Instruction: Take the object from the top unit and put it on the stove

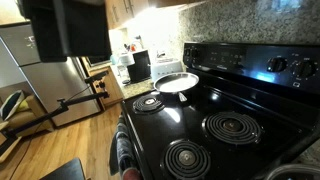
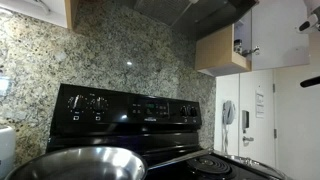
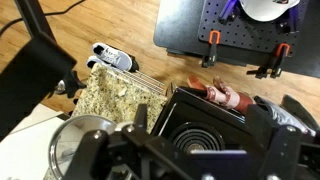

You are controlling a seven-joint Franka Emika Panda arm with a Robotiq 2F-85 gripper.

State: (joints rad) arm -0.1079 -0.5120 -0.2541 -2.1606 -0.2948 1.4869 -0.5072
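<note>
**Q:** Where is the stove (image 1: 197, 112), and what does it carry?

**A:** In both exterior views the stove, black and glossy, stands against a speckled granite backsplash (image 2: 120, 50). Its raised back panel (image 2: 130, 108) bears knobs at both ends. Four ringed burners are set in the glass top. A silver pan (image 1: 177, 82) sits on a rear burner, close to the back panel. The three other burners (image 1: 232, 127) are bare.

**Q:** What is the state of the hand (image 3: 190, 165)?

**A:** In the wrist view the hand fills the lower edge as a dark, blurred shape. It is released: its jaws stand wide apart, and a ringed burner shows between them, well below. It is apart from the pan and from the stove's surface.

**Q:** What surrounds the stove?

**A:** A granite countertop (image 3: 115, 95) adjoins the stove on the side nearest the pan. A patterned towel (image 1: 122, 150) hangs on the oven front. Beyond lies a wooden floor (image 3: 120, 25), with a pair of shoes (image 3: 112, 57) beside the end of the countertop.
</note>
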